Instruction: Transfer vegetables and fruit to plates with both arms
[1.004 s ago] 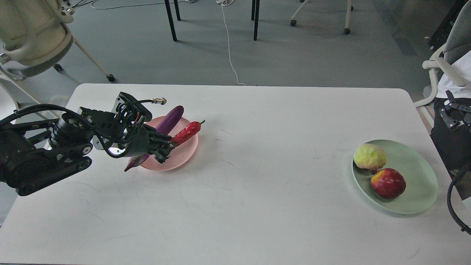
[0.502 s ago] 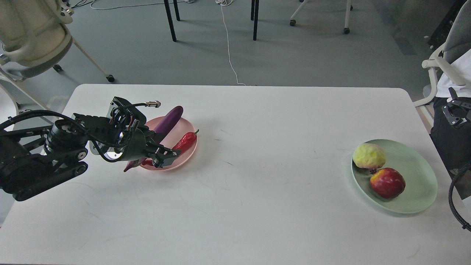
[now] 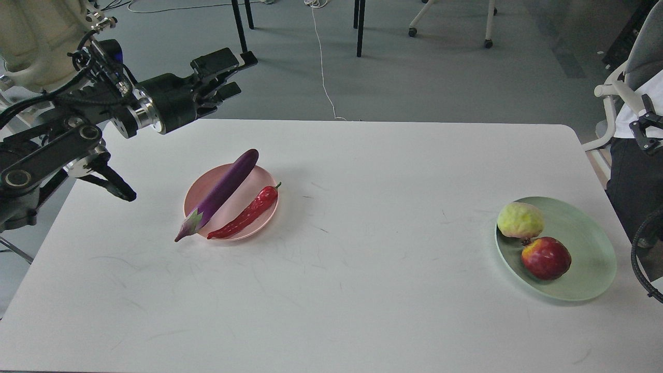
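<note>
In the head view, the left gripper (image 3: 228, 70) hung in the upper left of the frame, fingers wide open, holding nothing. Below and right of it, one eggplant (image 3: 220, 191) and one chili (image 3: 244, 213) lay diagonally, side by side, on the pink plate (image 3: 194, 189). At right, one peach (image 3: 520, 219) and one pomegranate (image 3: 546, 258) sat on the green plate (image 3: 590, 243). The right gripper (image 3: 648, 124), at the right edge, could not be read. Nothing seemed left to move.

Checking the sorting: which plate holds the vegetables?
The pale pink round plate, left, carrying the long purple eggplant and red chili pepper.
</note>
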Motion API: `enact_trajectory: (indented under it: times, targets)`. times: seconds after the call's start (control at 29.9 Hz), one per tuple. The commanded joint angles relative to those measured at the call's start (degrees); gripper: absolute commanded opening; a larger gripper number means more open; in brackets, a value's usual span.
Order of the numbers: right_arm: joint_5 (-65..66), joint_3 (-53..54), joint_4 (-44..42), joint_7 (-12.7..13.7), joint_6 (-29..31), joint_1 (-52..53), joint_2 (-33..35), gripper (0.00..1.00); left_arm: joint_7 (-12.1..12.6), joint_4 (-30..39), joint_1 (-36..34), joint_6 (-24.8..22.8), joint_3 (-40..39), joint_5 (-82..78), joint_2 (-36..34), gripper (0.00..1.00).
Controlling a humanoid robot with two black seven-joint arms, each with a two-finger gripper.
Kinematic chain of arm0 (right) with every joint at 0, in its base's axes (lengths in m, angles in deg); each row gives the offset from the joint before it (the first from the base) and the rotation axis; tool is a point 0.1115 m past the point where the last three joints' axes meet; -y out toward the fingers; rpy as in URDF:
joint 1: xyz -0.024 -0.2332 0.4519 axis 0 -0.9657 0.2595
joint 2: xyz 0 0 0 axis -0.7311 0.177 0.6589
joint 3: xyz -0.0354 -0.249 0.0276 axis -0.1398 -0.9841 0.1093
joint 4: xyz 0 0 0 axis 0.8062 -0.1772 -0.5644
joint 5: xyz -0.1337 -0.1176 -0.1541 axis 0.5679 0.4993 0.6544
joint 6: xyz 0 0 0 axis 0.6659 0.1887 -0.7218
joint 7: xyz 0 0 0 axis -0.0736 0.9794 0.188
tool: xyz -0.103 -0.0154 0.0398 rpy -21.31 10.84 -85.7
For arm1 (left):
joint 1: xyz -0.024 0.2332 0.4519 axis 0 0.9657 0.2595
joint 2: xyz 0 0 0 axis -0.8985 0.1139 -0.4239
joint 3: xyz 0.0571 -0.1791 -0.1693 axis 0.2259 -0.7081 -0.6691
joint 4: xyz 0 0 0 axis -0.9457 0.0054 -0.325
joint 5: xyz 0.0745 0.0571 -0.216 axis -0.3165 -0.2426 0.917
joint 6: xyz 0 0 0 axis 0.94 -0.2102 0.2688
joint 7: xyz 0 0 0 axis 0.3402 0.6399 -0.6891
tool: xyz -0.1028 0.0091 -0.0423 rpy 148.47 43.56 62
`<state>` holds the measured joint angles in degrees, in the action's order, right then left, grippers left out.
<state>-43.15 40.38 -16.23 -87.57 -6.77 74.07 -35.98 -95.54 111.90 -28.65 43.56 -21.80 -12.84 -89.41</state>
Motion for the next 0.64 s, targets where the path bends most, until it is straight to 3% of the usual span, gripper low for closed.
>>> enact_trajectory:
  times: [0.0,0.17,0.3,0.6]
  targets:
    - [-0.04,-0.01,-0.05,0.0,0.0,0.5,-1.24,0.99,-0.08,-3.3,0.19,-2.56,-1.7,12.7,1.91,0.99]
    - [0.05,-0.71,-1.28,0.52,0.0,2.08,-2.46,0.99,-0.26,-5.76,4.74,-4.86,-11.07,25.27,4.18,0.99]
    - [-0.04,-0.1,-4.53,0.26,0.0,2.35,-10.01,0.99,0.18,-9.45,9.94,-7.4,-22.69,28.11,9.19,0.99]
    - [0.05,-0.01,-4.71,0.26,0.0,1.9,-14.42,0.99,-0.79,-10.07,14.87,-8.07,-23.68,28.72,12.72,0.99]
